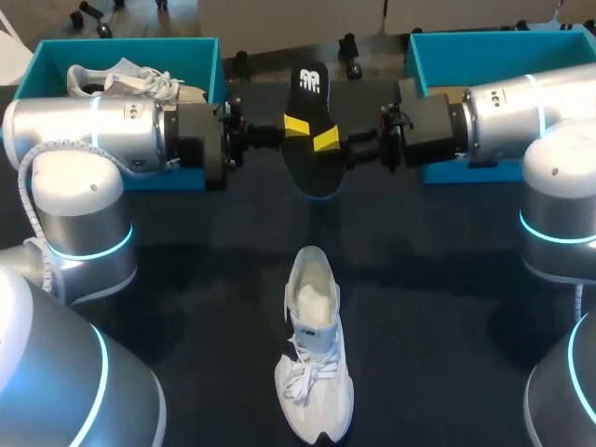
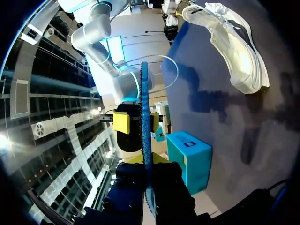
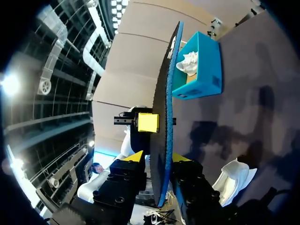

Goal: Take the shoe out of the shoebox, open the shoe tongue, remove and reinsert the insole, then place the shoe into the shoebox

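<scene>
A black insole with a blue underside hangs in the air between my two arms, above the back of the table. My left gripper is shut on its edge; in the left wrist view the insole stands edge-on between that gripper's fingers. My right gripper comes in from the other side. Its fingers straddle the insole, with a narrow gap showing on one side, so the right gripper is open. A white shoe lies on the table in front, heel toward the insole.
A teal shoebox at the back left holds a second white shoe. Another teal box stands at the back right, partly behind my right arm. Dark table surface spreads around the white shoe.
</scene>
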